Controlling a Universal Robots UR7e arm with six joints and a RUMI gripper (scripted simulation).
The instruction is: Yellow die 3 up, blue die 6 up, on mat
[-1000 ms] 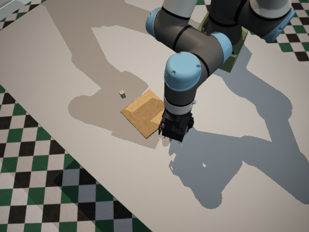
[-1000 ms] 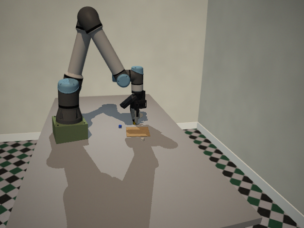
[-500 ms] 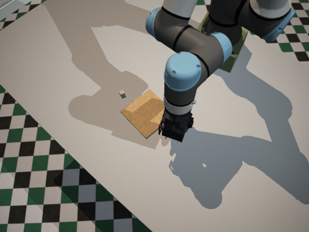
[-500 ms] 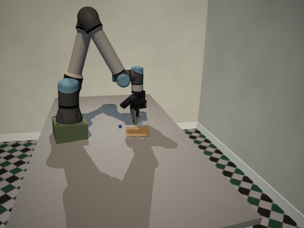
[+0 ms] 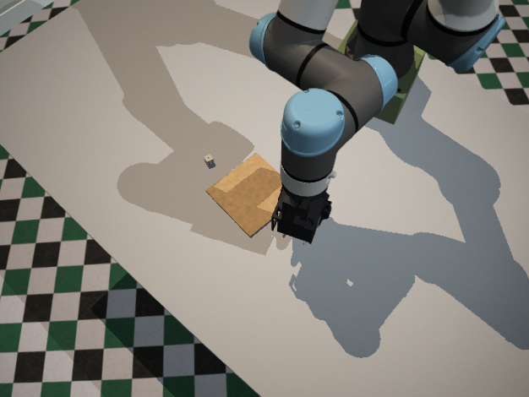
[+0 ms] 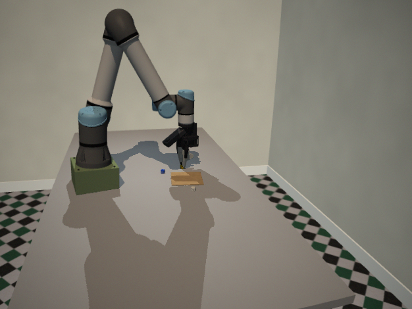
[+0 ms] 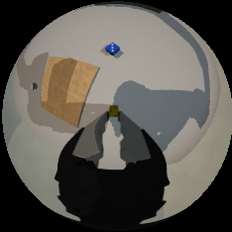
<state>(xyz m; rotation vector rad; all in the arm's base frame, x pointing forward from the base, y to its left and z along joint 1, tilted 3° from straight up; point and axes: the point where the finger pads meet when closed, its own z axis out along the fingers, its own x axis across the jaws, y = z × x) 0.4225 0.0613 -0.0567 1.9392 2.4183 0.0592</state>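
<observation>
One yellow die (image 6: pixel 181 166) (image 7: pixel 113 111) is pinched in the hand (image 6: pixel 181 165) (image 7: pixel 113 111), probably for turning; the mat (image 5: pixel 239 209) (image 6: pixel 186 178) (image 7: pixel 59 94) lies beyond the blue die (image 6: pixel 162 171) (image 7: pixel 112 49), toward the bench's (image 5: pixel 140 239) (image 6: pixel 232 265) (image 7: pixel 149 64) long edge opposite the arm's base (image 5: pixel 390 115) (image 6: pixel 95 183).
</observation>
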